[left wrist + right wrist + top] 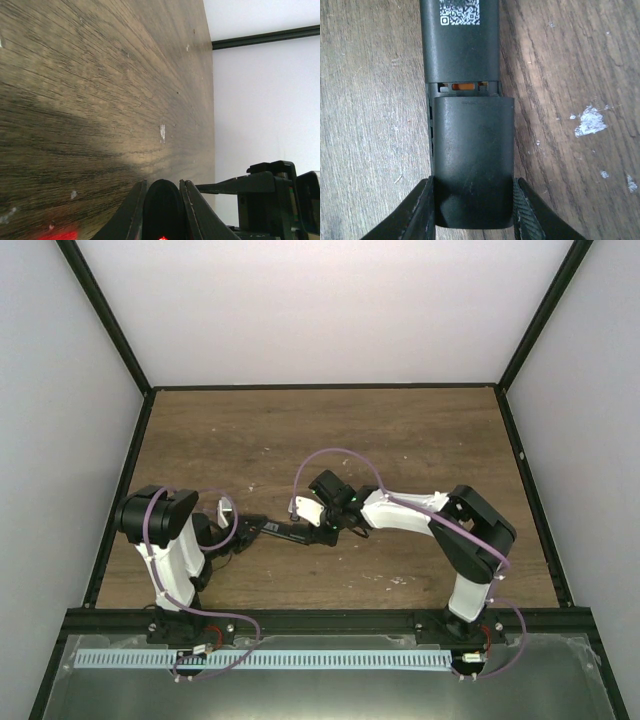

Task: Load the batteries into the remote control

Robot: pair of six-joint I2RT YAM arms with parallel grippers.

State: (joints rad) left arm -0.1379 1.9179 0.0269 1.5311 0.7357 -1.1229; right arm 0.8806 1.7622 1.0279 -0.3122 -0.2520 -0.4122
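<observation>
The black remote control lies back-up between both arms. My left gripper is shut on its left end; in the left wrist view the fingers clamp the rounded black end. My right gripper is shut on the remote's black battery cover, with the fingertips pressed on both its sides. The cover sits a little back from the body with the QR label, leaving a narrow gap with an orange part. The green and purple-blue batteries are hidden.
The brown wooden table carries white paint specks. A black frame and white walls bound the table at the back and sides. The right arm's gripper body shows close beside my left fingers.
</observation>
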